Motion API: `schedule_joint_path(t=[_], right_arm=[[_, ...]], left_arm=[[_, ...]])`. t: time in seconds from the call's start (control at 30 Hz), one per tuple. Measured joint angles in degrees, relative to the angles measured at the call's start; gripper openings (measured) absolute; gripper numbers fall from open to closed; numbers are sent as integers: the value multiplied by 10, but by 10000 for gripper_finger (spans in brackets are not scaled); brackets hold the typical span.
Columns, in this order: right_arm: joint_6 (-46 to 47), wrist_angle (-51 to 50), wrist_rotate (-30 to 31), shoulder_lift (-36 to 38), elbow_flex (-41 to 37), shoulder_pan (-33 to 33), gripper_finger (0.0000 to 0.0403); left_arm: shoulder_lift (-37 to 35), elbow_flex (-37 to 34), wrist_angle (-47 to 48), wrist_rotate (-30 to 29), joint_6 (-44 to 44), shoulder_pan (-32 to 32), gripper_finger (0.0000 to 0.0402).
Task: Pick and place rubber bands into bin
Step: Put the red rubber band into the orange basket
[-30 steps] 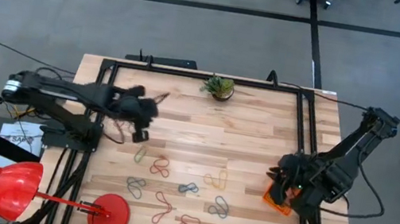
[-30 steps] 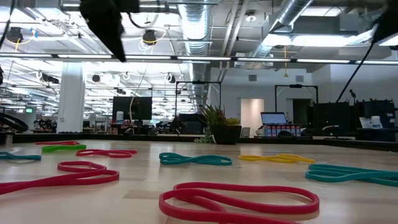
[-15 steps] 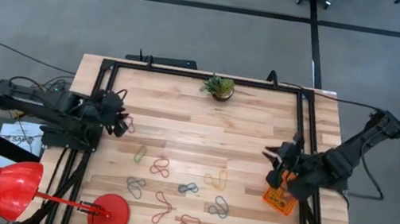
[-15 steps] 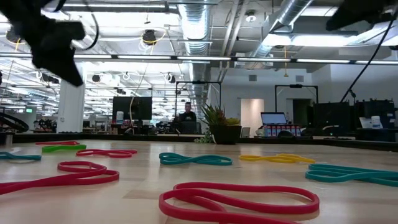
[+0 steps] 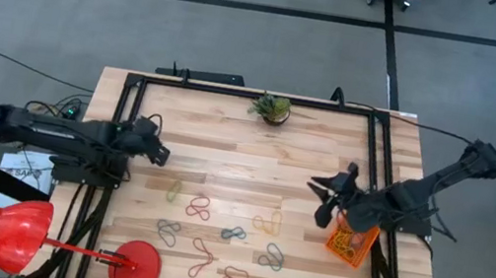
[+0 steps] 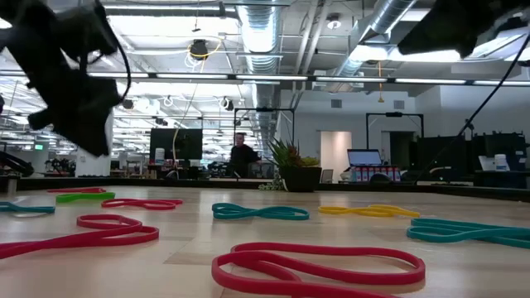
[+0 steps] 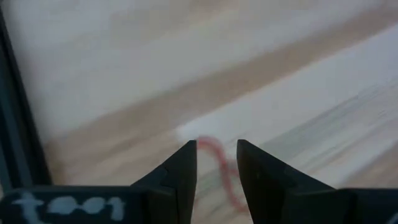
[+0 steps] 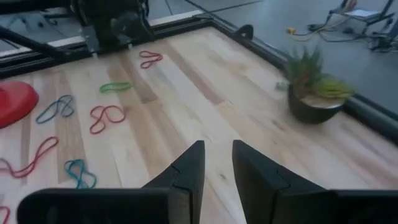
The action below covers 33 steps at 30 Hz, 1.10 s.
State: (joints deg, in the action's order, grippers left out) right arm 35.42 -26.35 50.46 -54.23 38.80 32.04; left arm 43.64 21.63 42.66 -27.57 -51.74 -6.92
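Observation:
Several rubber bands lie flat on the wooden table's near half: green [image 5: 174, 189], red [image 5: 198, 206], blue [image 5: 233, 234], yellow [image 5: 266, 225], grey-blue [image 5: 271, 257]. In the low view a red band [image 6: 319, 269] lies nearest and a teal one [image 6: 260, 213] behind it. My left gripper [image 5: 159, 155] [image 7: 217, 149] hangs, narrowly open, over a red band [image 7: 219, 165] near the table's left edge, above the wood [image 6: 70, 91]. My right gripper [image 5: 323, 199] [image 8: 217, 149], narrowly open, is in the air just left of the orange bin [image 5: 351, 243], which stands at the right edge.
A small potted plant [image 5: 274, 109] stands at the far edge. A round red disc [image 5: 136, 266] sits at the near left corner, with a red lamp head beside it off the table. Black frame rails [image 5: 379, 160] run along the table's sides. A person [image 6: 242, 156] stands far behind.
My left gripper has drawn back toward the table's left edge and come down from high up, ending low over the red band. My right gripper has moved away from over the orange bin toward the table's middle, leaving the bin uncovered.

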Motion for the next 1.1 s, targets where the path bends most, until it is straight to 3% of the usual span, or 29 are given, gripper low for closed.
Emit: schedule_joint_path(t=[0.27,0.47,0.8,1.1], right_arm=[[-20,152,1,-75,-68,-23,75],[-53,187,2,-134,-73,-52,75],[-165,290,-15,-135,-72,-136,75],[-179,368,-140,-158,-71,-206,75]], left_arm=[[127,-8,-51,13,-1,-10,105],[190,-8,-102,16,1,-10,105],[268,-5,-137,-2,-9,-10,101],[279,-8,-235,4,53,-11,8]])
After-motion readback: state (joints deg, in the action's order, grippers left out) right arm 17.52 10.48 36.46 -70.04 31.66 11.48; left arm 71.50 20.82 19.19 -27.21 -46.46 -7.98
